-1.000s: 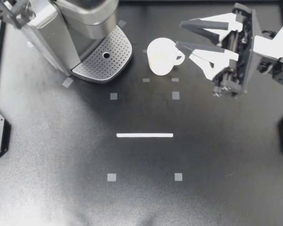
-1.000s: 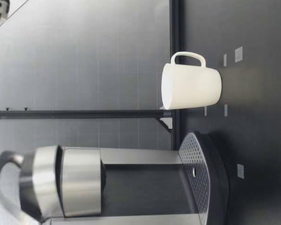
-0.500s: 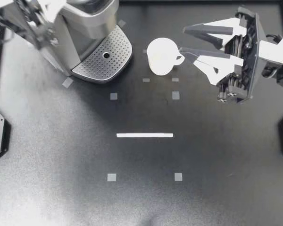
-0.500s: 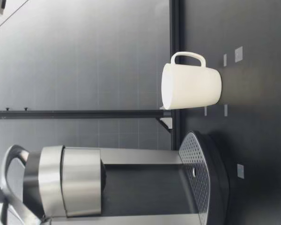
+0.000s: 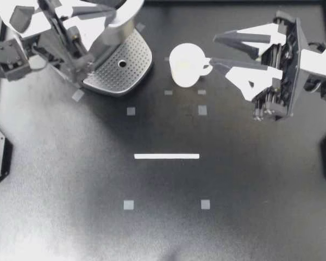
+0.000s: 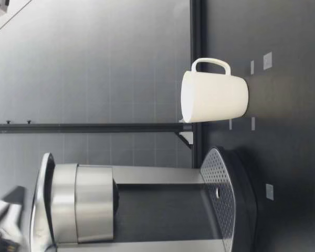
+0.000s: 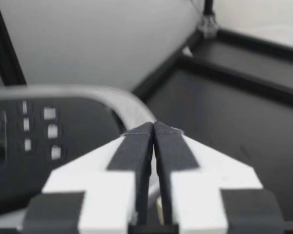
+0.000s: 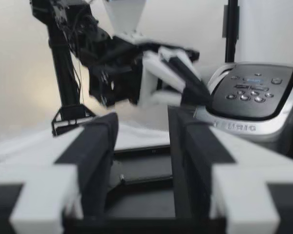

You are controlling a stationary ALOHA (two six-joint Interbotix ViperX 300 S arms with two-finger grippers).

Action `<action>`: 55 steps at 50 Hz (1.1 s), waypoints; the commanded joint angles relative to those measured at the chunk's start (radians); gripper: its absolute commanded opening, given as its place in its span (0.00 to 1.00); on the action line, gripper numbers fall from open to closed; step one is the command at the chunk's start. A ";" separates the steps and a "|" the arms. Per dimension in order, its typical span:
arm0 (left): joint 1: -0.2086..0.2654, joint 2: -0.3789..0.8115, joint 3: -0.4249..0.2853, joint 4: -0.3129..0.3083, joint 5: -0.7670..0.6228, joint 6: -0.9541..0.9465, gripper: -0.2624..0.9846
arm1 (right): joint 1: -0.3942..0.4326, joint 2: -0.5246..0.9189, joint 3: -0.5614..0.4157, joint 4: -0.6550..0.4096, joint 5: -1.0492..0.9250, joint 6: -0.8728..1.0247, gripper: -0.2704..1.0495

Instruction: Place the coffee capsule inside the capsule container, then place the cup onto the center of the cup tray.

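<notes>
- Broadly, the black table (image 5: 70,179) bears everything, with the coffee machine (image 5: 125,22) at its far left corner.
- My left gripper (image 5: 111,10) hangs over the top of that machine. In the left wrist view its fingers (image 7: 136,146) are pressed together, with the machine's silver handle (image 7: 112,97) curving past just behind the tips. I cannot tell whether the tips touch the handle.
- My right gripper (image 5: 213,50) comes in from the right edge high above the cup's level with its fingers spread wide, which the right wrist view also shows (image 8: 144,117).
- The perforated cup tray (image 5: 127,68) juts from the machine's foot toward the middle of the table and carries nothing.
- The white cup (image 5: 186,64) stands on the table just beside the tray, apart from it.
- In the low view the cup (image 6: 215,97) is upright, with its long axis vertical, its mouth up and its base flat on the table.
- Its handle (image 5: 205,68) points toward my right gripper's side, away from the machine.
- The cup sits well below the spread fingers, not between them. The nearer fingertip is high above the handle, and they do not touch.
- A white tape strip (image 5: 167,156) lies mid-table, nearer the front edge and well apart from the cup.
</notes>
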 commanded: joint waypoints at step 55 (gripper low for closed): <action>-0.267 -0.072 -0.336 -0.893 0.591 0.936 0.31 | -0.494 0.288 -0.456 0.465 1.439 -0.844 0.59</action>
